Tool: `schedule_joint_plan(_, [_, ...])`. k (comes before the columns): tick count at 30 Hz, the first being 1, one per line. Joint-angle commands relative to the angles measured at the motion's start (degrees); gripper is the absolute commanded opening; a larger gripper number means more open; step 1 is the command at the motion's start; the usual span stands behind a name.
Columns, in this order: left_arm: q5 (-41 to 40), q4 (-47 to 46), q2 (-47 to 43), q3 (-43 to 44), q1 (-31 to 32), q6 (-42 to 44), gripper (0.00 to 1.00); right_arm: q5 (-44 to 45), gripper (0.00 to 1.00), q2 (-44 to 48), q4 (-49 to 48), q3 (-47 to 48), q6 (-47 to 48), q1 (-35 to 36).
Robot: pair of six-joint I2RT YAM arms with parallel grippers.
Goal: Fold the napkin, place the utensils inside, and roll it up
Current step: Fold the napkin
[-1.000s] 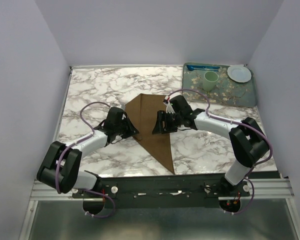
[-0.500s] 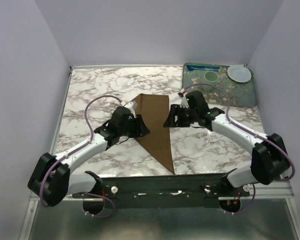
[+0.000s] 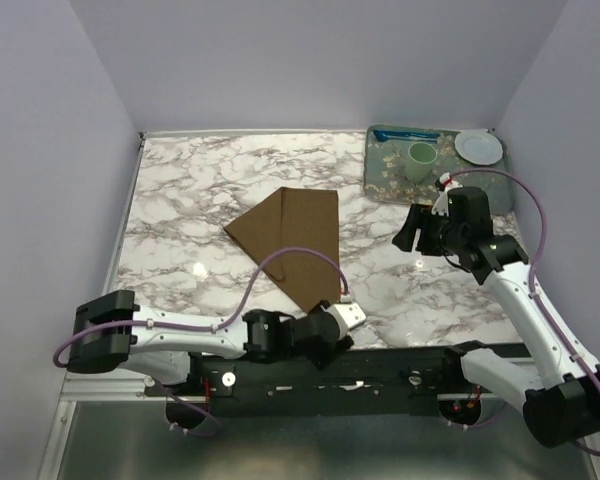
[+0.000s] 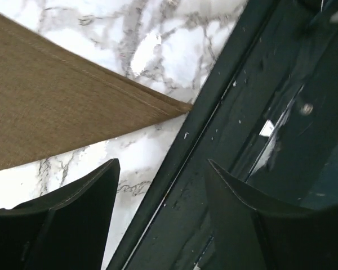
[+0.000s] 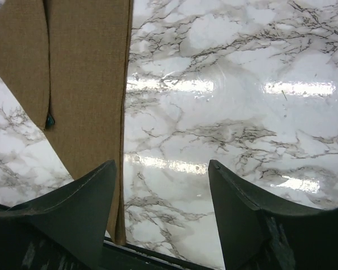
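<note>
The napkin [image 3: 295,240] covers the spoon [image 5: 49,120] — next, I reckon, grip its near corner and roll; left pincer [image 4: 162,169] and right pincer [image 5: 160,169] gape empty.

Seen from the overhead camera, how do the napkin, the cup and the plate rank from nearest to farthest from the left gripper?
Measured from the left gripper, low at the table's near edge:
1. The napkin, mid-table, its near tip right beside the gripper.
2. The cup, on the tray at the far right.
3. The plate, in the far right corner, beyond the cup.
</note>
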State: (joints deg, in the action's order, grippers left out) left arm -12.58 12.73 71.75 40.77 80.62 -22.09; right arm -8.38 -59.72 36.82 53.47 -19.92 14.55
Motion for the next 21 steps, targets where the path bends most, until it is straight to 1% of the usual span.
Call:
schedule_joint_plan(1, [-16.60, -4.65, 7.60, 1.23, 6.83, 10.30, 0.71, -0.93, 0.75, 4.08, 3.17, -1.79, 2.17, -0.31])
schedule_joint_plan(3, [-17.56, -4.65, 11.99, 3.07, 8.41, 11.88, 0.70, -1.72, 0.75, 6.02, 3.35, -2.49, 2.34, -0.48])
schedule_joint_plan(5, [-19.05, -5.78, 14.11, 3.52, 9.46, 14.26, 0.70, -1.99, 0.75, 7.07, 3.44, -2.85, 2.61, -0.66])
schedule_joint_plan(9, [-21.43, -7.19, 19.56, 6.24, 9.64, 17.16, 0.68, -2.51, 0.75, 9.36, 3.52, -3.72, 2.87, -0.75])
schedule_joint_plan(11, [-22.31, -7.81, 20.71, 6.86, 9.64, 18.48, 0.66, -3.13, 0.75, 9.98, 3.52, -3.99, 2.78, -0.75])
schedule_joint_plan(15, [-20.82, -9.30, 23.08, 7.48, 9.47, 18.57, 0.63, -3.05, 0.76, 10.68, 3.70, -4.69, 3.05, -0.83])
schedule_joint_plan(17, [-19.69, -9.48, 24.14, 7.83, 9.47, 18.48, 0.57, -3.04, 0.76, 10.77, 3.79, -5.04, 3.13, -0.75])
schedule_joint_plan(21, [-18.19, -11.15, 25.55, 7.22, 9.12, 18.22, 0.51, -3.48, 0.76, 10.86, 3.88, -4.87, 2.96, -0.75])
